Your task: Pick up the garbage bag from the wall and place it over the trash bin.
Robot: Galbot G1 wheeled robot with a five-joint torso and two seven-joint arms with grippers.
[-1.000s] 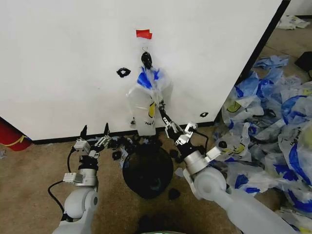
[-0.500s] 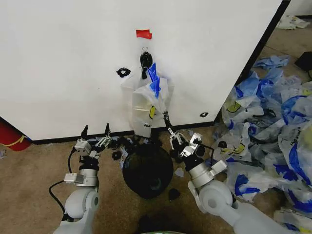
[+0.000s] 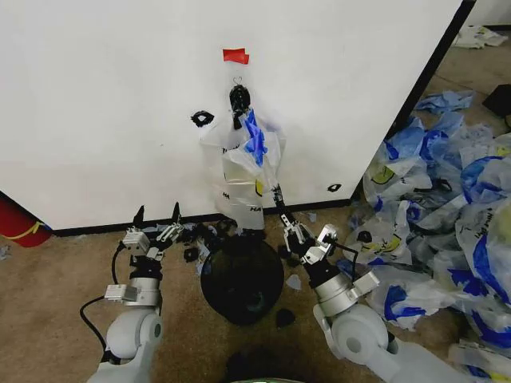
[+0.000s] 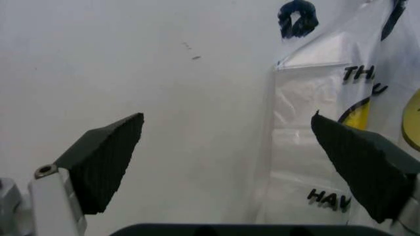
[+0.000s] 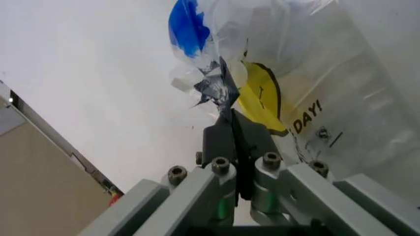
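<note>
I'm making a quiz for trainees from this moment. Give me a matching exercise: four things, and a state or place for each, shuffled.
1. bag
2. bin
3. left gripper
4. right gripper

A. jaws open, holding nothing
B. on the floor below the bag
C. hanging on the wall
D. jaws shut on the bag's edge

Pairs: 1-C, 2-B, 3-A, 4-D

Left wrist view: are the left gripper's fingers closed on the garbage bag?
No, the left gripper has its fingers spread wide apart with the wall and part of the bag showing between them, and the garbage bag hangs ungripped.
</note>
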